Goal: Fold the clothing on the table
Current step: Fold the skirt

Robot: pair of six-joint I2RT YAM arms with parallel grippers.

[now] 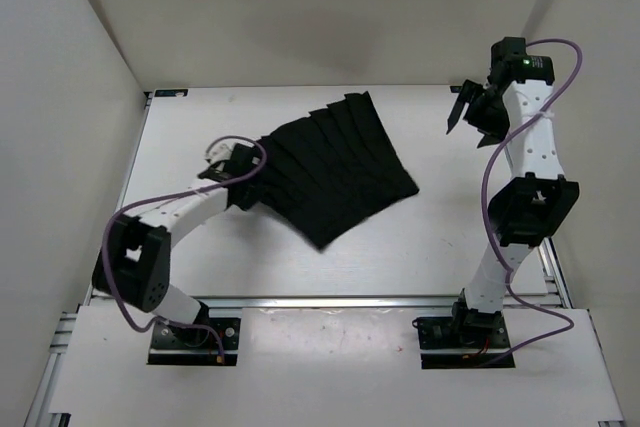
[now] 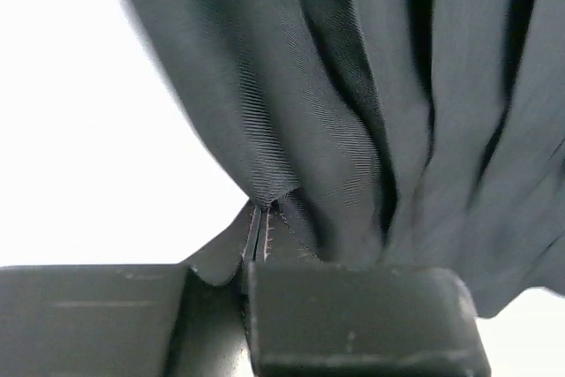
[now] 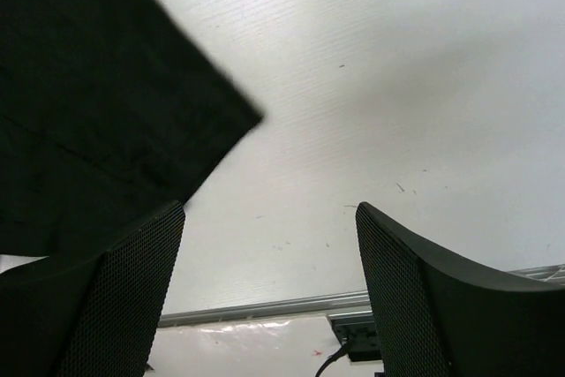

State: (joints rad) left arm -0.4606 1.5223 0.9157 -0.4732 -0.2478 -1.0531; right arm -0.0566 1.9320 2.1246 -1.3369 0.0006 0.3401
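Black pleated clothing (image 1: 335, 172) on the white table (image 1: 450, 237), one edge in the tightly closed left claw (image 2: 252, 262); right claw (image 3: 269, 214) wide apart, empty.

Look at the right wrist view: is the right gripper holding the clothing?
No, the right gripper stands open, with the clothing off to one side.

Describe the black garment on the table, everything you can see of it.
The clothing is black, matte, soft woven fabric with long parallel pleats. It lies spread out, skewed, near the middle of the white table. The left gripper is shut on its left edge; the wrist view shows fabric gathered into folds at the fingers. Nothing else touches it.
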